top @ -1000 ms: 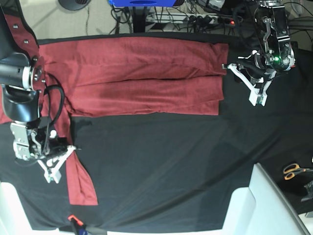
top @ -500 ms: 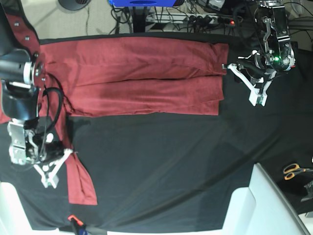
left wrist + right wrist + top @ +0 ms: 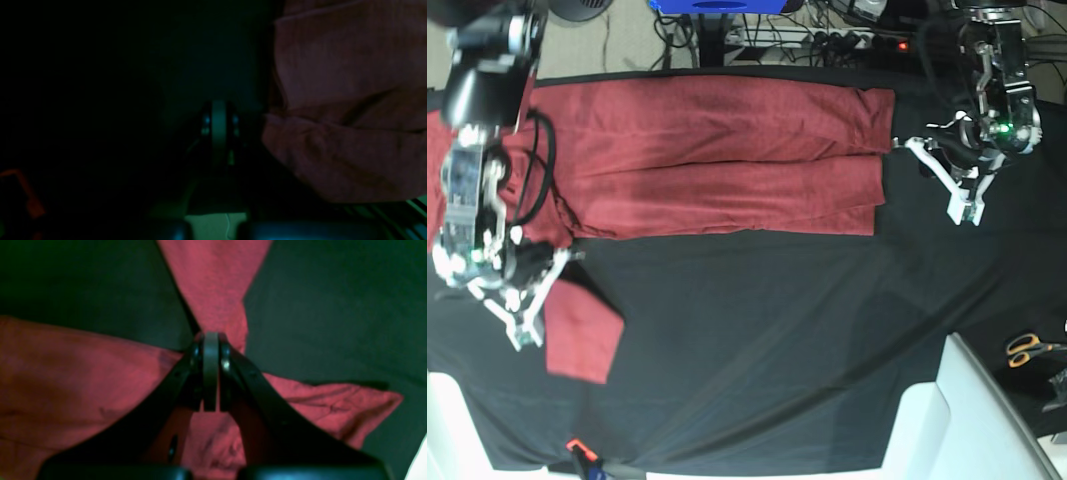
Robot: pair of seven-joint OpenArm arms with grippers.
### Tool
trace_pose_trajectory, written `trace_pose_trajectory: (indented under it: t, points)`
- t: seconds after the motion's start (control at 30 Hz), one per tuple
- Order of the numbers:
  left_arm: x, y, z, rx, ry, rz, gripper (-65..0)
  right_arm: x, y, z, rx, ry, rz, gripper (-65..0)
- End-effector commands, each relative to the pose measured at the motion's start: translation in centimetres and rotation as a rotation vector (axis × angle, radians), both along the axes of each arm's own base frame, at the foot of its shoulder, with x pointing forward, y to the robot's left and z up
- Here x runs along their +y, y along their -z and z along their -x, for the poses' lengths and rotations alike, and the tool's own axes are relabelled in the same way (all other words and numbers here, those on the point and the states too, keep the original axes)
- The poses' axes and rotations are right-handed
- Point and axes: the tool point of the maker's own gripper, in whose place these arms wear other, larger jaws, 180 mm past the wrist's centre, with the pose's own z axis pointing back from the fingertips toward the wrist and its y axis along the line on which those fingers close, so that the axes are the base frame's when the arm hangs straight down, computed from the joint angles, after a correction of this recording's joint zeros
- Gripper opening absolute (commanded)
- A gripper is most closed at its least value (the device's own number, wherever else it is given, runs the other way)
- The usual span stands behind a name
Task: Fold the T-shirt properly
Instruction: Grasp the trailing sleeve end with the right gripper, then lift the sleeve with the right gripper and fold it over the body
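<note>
looks like a robotics lab: black-draped table (image 3: pixel 757 330), power strip (image 3: pixel 827 40) and cable tangle (image 3: pixel 847 25) on floor

The base view is evenly lit and sharp, with soft shadows on the black counter (image 3: pixel 757 330). The left wrist view is nearly black, green-tinted and murky. The right wrist view is brighter, soft, its fingers (image 3: pixel 210 370) blurred.

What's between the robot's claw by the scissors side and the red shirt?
Only bare black cloth separates the left gripper from the T-shirt, seen in the base view.
</note>
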Motion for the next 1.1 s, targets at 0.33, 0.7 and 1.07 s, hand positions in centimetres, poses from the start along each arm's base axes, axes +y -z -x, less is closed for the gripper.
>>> trace_pose_trajectory:
  t: [0.33, 0.7, 1.07]
  points:
    - [3.2, -1.9, -0.8, -0.064, -0.069, -0.037, -65.0, 4.2, -4.4, 6.0, -0.077, -0.014, -0.016, -64.4]
    - [3.2, -2.0, -0.8, -0.064, -0.068, -0.038, -65.0, 8.7, -1.5, 12.4, 0.008, -0.103, -0.089, -64.4]
    - [3.3, -1.9, -0.8, -0.061, -0.067, -0.041, -65.0, 15.5, -0.3, 17.1, 0.035, -0.255, -0.216, -64.4]
